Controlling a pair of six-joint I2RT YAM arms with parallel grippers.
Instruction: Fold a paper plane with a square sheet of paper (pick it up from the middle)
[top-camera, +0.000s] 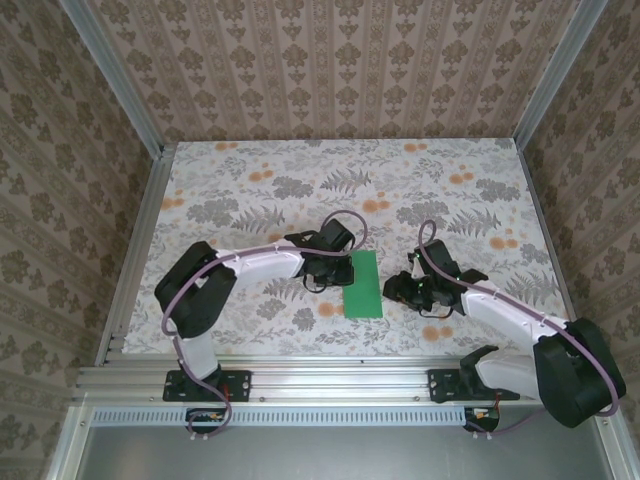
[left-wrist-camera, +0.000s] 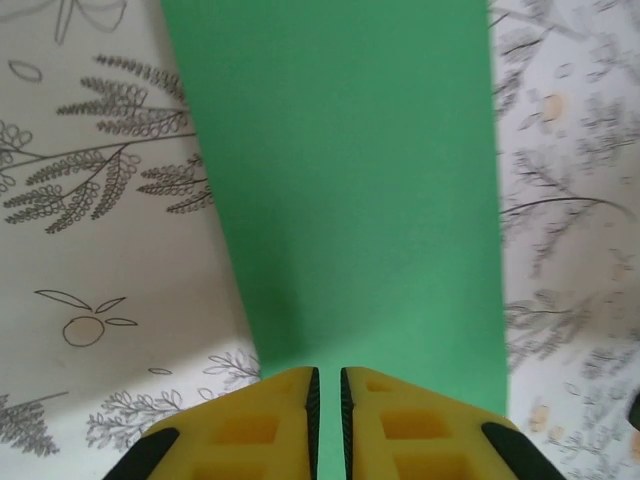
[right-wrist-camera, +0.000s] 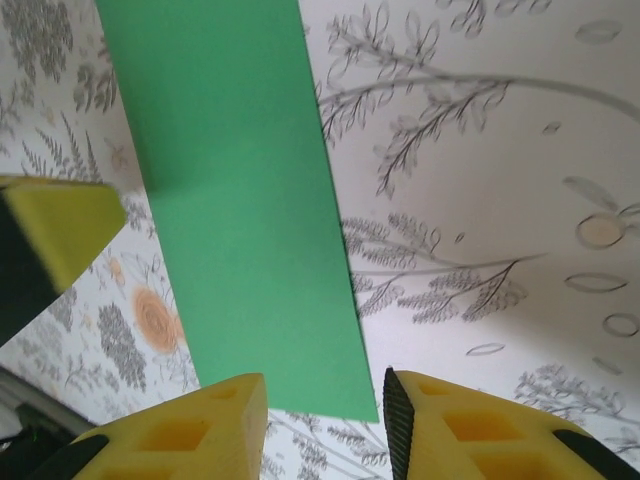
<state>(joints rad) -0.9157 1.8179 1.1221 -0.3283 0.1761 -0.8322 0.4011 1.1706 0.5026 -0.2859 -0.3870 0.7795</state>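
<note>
One green sheet, rectangle, flat on table. Two claws: left claw nearly together; right claw apart.

No lettering can be read; any on the arm bases is too small.

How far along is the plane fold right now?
Done: the green paper lies flat as a narrow rectangle, seemingly folded in half once. In hand: left gripper, jaws nearly shut, sits at its edge; right gripper stands open near the opposite edge. Remaining: no diagonal nose or wing folds show yet.
</note>
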